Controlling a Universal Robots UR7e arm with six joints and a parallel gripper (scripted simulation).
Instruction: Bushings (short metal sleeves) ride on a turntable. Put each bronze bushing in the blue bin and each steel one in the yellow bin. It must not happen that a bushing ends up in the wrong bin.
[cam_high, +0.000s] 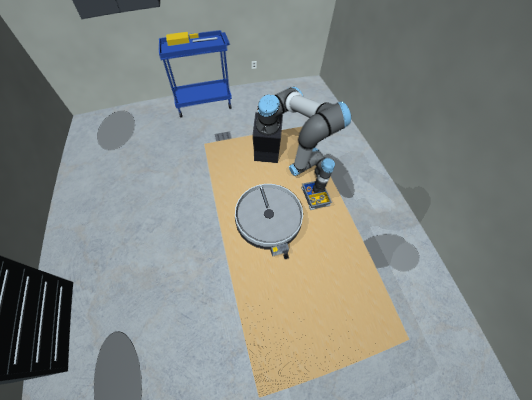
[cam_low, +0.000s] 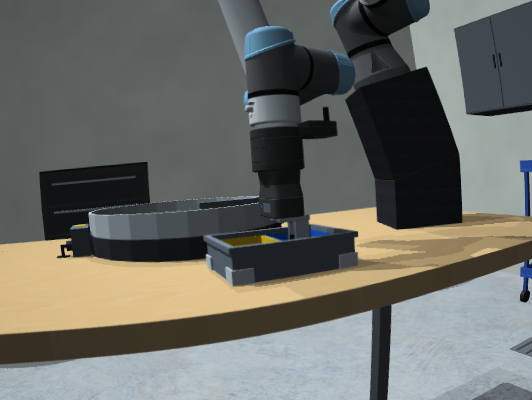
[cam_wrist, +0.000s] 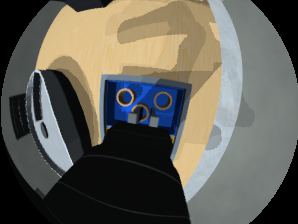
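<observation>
Top view: gripper (cam_high: 319, 189) (cam_low: 296, 235) (cam_wrist: 146, 112) stood over the far part of the paired bins, right of the turntable (cam_high: 250, 220) (cam_low: 150, 225) (cam_wrist: 55, 125). Blue bin (cam_high: 312, 184) (cam_low: 322, 233) (cam_wrist: 150, 90) lay far, yellow bin (cam_high: 312, 196) (cam_low: 250, 241) (cam_wrist: 172, 140) near, with small grey rings in it, probably steel bushings (cam_high: 321, 198). No bushing made out on the turntable's disc. Exterior view: wrist upright, fingers down inside the blue bin's rim, beside the divider; grip itself too small to judge there. Wrist view: three bronze rings in blue: left bushing (cam_wrist: 117, 97), right bushing (cam_wrist: 154, 101), and middle bushing (cam_wrist: 140, 104) nearer, partly behind the fingers. Pincer partly open, a modest gap, apparently letting go of the middle one; whether a finger still touched it, could not tell. Step judged: release of a bronze piece in its proper bin, sorting well along. Next move called for a little more opening, then a straight lift. Side room looked tight: bin walls, divider and the other two rings all near. Drifting sideways low down could have dragged the ring or knocked the rim; above the rim, room looked ample.
</observation>
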